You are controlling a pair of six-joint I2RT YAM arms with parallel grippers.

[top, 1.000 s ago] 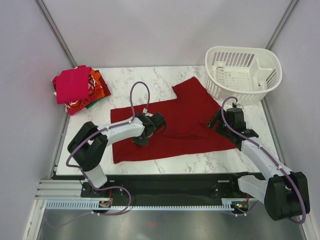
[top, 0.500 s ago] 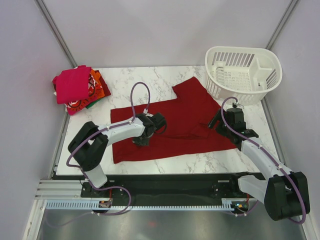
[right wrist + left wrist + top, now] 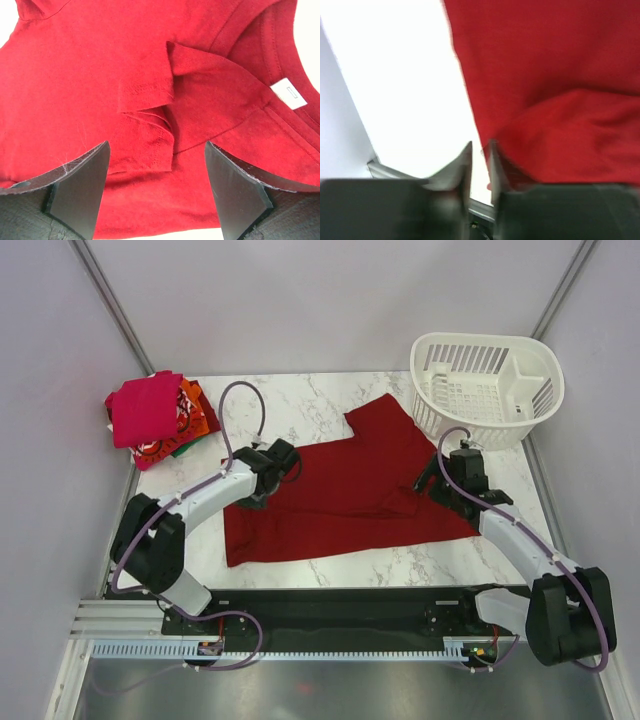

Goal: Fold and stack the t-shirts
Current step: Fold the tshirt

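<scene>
The left gripper [image 3: 480,150] has left its spot on the left part of the dark red t-shirt [image 3: 345,500], where it sat a second ago, and now stands farther back and to the left, at the shirt's left edge. Its fingers are almost together with only a thin slit between them, and whether they nip the cloth cannot be told. The right gripper [image 3: 156,150] has barely shifted. It is spread wide above a rumpled sleeve fold beside the white neck label [image 3: 289,93]. The shirt lies spread across the marble table [image 3: 300,400] as before. At the far left corner the stack of folded t-shirts [image 3: 150,412], magenta on top, and at the far right the white basket [image 3: 488,380] are unchanged.
</scene>
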